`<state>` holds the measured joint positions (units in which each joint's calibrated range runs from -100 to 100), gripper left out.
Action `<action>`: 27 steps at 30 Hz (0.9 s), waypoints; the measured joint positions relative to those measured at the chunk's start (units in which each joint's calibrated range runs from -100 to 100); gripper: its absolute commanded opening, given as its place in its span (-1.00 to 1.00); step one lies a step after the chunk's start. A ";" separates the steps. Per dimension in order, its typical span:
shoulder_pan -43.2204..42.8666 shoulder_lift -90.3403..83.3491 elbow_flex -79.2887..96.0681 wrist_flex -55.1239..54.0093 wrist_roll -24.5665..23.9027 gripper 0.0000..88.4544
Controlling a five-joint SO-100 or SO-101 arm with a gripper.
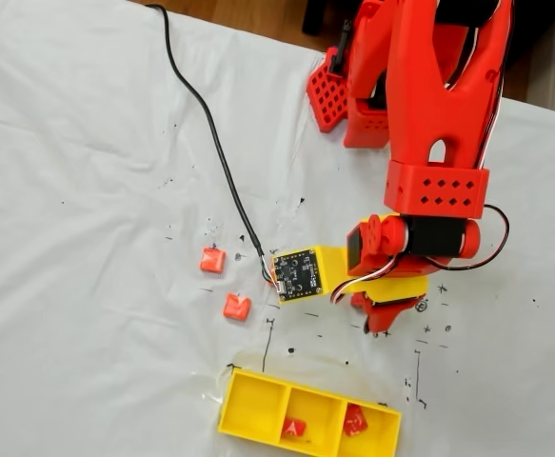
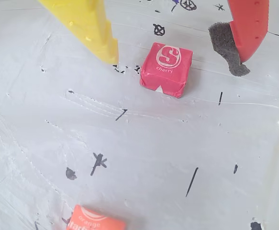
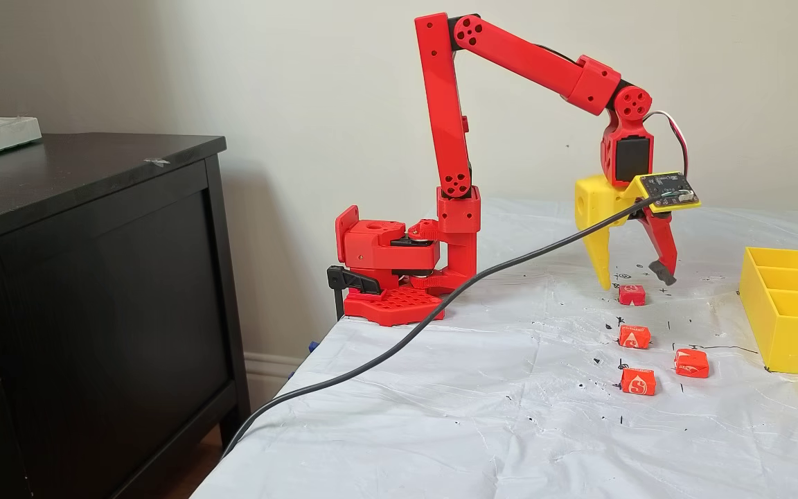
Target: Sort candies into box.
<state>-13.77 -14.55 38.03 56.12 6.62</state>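
Note:
In the wrist view my gripper (image 2: 176, 60) is open, its yellow finger (image 2: 89, 26) to the left and its red finger (image 2: 248, 26) with a dark pad to the right. A red cherry candy (image 2: 166, 69) lies on the cloth between the two tips, touching neither. An orange candy (image 2: 96, 221) pokes in at the bottom edge. From the side, the gripper (image 3: 633, 278) hangs just above that candy (image 3: 631, 294), and three more candies (image 3: 634, 337) (image 3: 691, 362) (image 3: 638, 381) lie nearer. The yellow box (image 1: 255, 407) holds two candies (image 1: 293, 428) (image 1: 354, 419) in its middle and right compartments.
A small yellow mount with a circuit board (image 1: 301, 273) rides on the wrist, and its black cable (image 1: 210, 133) trails over the white cloth. The red arm base (image 3: 392, 277) is clamped at the table edge. A dark cabinet (image 3: 87, 291) stands beside the table.

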 measured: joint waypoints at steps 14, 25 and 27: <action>-1.22 4.84 -0.70 -3.85 -0.98 -0.66; -1.54 5.94 -1.49 -5.73 -0.98 -0.96; -1.54 5.94 -1.49 -5.73 -1.12 -0.97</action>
<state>-15.32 -8.61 36.54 50.39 5.49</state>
